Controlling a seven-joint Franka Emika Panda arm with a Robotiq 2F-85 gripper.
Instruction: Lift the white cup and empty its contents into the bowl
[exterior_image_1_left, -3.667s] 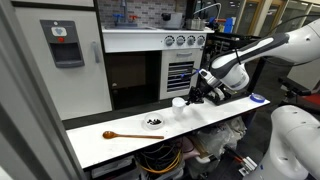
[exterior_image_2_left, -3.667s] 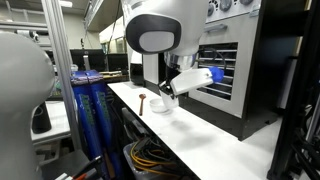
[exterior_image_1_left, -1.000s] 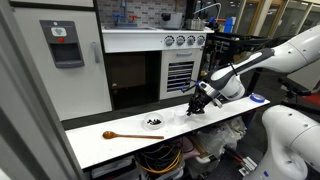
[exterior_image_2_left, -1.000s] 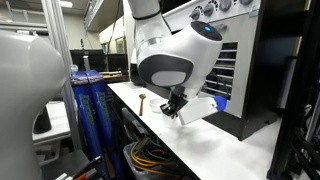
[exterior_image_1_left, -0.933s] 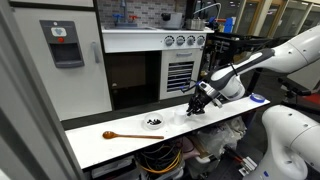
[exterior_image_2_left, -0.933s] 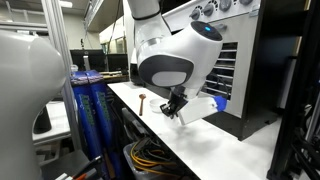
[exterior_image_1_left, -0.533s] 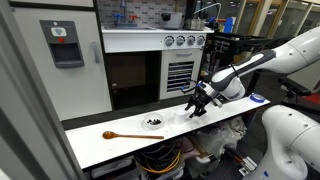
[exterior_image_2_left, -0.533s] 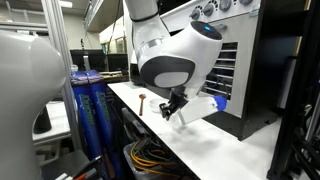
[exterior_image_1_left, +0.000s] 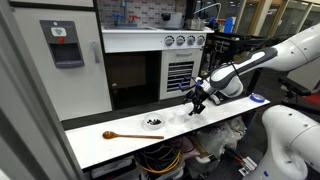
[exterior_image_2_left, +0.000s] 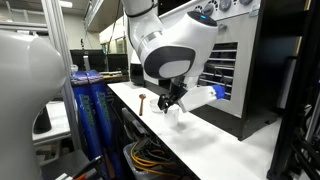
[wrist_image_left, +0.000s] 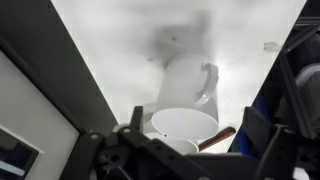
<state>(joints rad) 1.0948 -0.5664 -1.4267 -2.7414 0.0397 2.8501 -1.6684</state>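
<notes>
wrist view: the white cup (wrist_image_left: 185, 88) sits released on the desk (exterior_image_1_left: 95, 146); the end effector (exterior_image_1_left: 196, 104) has just sprung open above it. dark bits (exterior_image_1_left: 153, 122) lie in the bowl (exterior_image_1_left: 146, 125), so the pouring looks done.

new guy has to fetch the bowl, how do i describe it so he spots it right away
Find the long white counter in front of the oven. Between the wooden spoon and the claw sits the bowl: a low, round white dish with dark bits inside, unlike the long brown spoon.
</notes>
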